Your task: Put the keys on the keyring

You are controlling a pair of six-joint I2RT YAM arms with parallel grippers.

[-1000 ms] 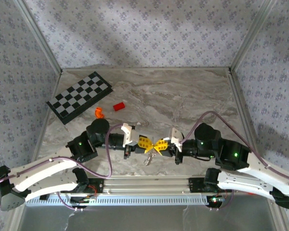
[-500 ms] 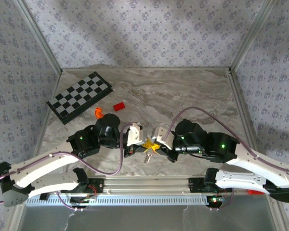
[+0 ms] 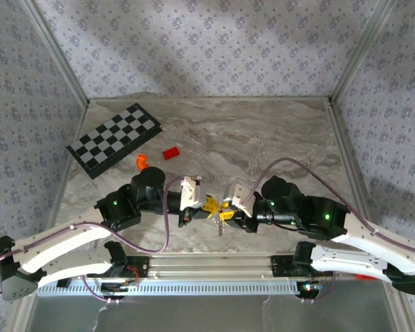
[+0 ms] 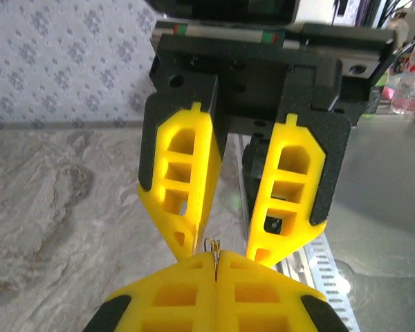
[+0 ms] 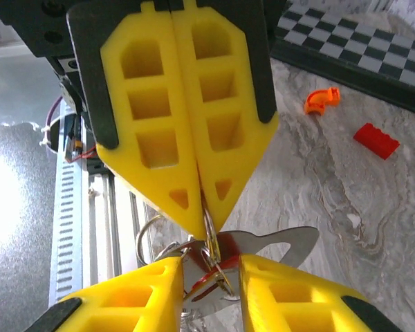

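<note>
The left gripper (image 5: 206, 223) has its yellow fingers pressed together, and between the tips it pinches the thin wire of the keyring (image 5: 209, 243). It holds the ring well above the table (image 3: 277, 138), near the front edge. The right gripper (image 5: 211, 268) faces it, tip to tip, with its fingers spread. The ring's red tag and the keys (image 5: 280, 243) sit in the gap between them. One flat silvery key sticks out sideways just beside the right finger. If the keys are already threaded on the ring I cannot tell, because everything is bunched together there. From above, the keys (image 3: 222, 224) hang under the place where the two grippers meet.

The table is of grey-brown marble pattern. The walls around it have pale wallpaper with small flowers, and metal posts stand at the corners. An aluminium rail (image 3: 214, 263) runs along the near edge and carries both arms.

Far to the left lies a folded chessboard (image 3: 114, 140). Beside it are an orange curved piece (image 3: 142, 162) and a red block (image 3: 170, 153), all well apart from the grippers.
</note>
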